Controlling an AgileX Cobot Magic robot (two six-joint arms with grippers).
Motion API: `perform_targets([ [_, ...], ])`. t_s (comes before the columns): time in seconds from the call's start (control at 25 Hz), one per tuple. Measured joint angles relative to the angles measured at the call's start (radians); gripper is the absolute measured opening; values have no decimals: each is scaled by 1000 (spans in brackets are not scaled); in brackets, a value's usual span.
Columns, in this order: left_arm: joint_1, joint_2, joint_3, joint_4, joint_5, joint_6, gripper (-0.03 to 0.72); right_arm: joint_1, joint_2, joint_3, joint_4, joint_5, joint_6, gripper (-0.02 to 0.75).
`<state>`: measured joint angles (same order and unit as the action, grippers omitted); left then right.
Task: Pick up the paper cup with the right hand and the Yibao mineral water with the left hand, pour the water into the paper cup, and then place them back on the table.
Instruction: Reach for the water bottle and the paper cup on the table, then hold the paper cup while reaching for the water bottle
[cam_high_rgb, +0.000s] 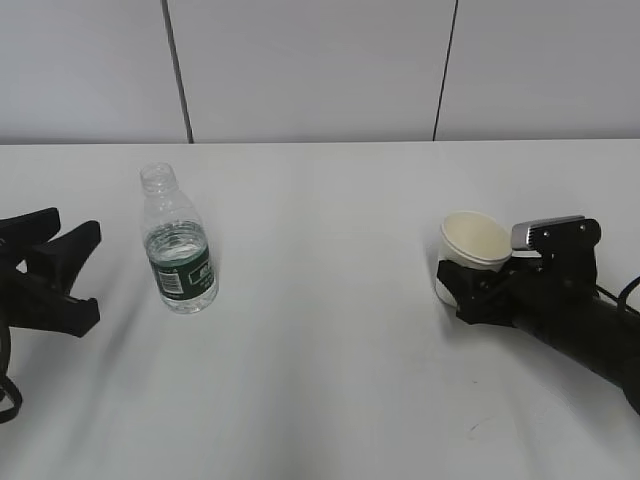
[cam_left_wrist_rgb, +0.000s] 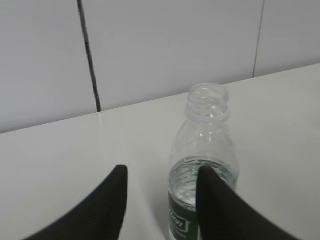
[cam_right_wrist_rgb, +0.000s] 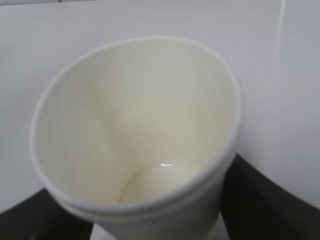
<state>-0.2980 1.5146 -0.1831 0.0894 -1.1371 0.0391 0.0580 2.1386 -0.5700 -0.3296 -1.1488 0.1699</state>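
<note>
White worktop, grey wall. Your right end effector (cam_high_rgb: 462, 285) brackets the empty cup (cam_high_rgb: 474, 247) near the right edge, grip unclear; squeeze and it'll crumple. Left end effector (cam_left_wrist_rgb: 160, 200) open; bottle (cam_high_rgb: 178, 243), uncapped, toward the left edge, could topple.

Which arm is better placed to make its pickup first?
Right, probably. Its tool already straddles the paper cup, fingers on both sides. The left tool stands open, short of the Yibao mineral water.
</note>
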Motion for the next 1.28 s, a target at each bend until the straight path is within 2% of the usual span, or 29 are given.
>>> perform_targets([
  [0.12, -1, 18, 0, 30, -2, -1, 368, 0, 0, 0, -28, 0, 0, 530],
  [0.24, -1, 51, 0, 30, -3, -3, 511, 0, 0, -2, -39, 0, 2, 531],
  [0.36, -1, 95, 0, 39, -3, -3, 593, 0, 0, -2, -51, 0, 2, 530],
  [0.6, -1, 200, -18, 61, -3, -12, 616, 0, 0, -2, -61, 0, 2, 528],
  [1.28, -1, 465, -263, 148, -6, -39, 605, 0, 0, -2, -70, -2, 2, 526],
])
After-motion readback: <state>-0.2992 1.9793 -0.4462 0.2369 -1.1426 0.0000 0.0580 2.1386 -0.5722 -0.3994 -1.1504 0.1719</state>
